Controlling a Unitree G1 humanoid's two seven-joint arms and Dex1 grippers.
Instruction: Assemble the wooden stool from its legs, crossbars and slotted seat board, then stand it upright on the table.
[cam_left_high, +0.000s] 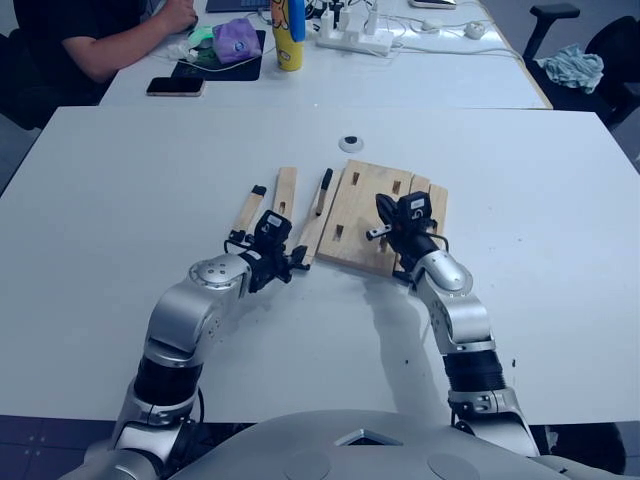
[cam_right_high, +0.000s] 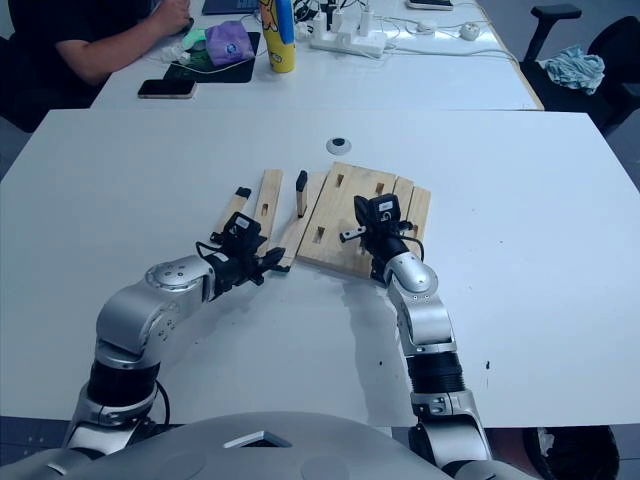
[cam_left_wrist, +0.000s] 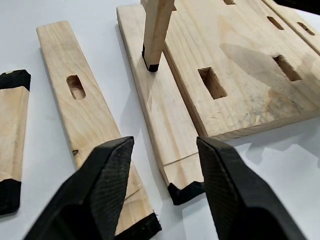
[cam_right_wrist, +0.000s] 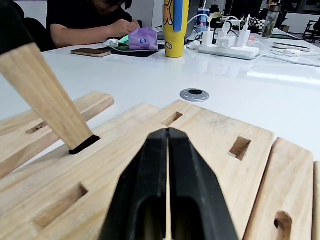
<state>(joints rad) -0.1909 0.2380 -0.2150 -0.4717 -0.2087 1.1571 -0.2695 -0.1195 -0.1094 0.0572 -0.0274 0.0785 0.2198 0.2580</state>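
The left pincer (cam_left_wrist: 165, 144), partly open and holding nothing, hovers low over the black-tipped ends of flat pale wooden legs (cam_left_wrist: 85, 105). These lie just beside the left edge of the pale wooden slotted seat board (cam_left_high: 358, 205). The right pincer (cam_right_wrist: 167, 135), closed on nothing, hangs above the board's middle. The board lies flat on the white counter (cam_left_high: 130, 180).

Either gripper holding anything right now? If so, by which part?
Nothing is held. The left gripper is open over the flat leg pieces; the right gripper is shut and empty over the seat board.
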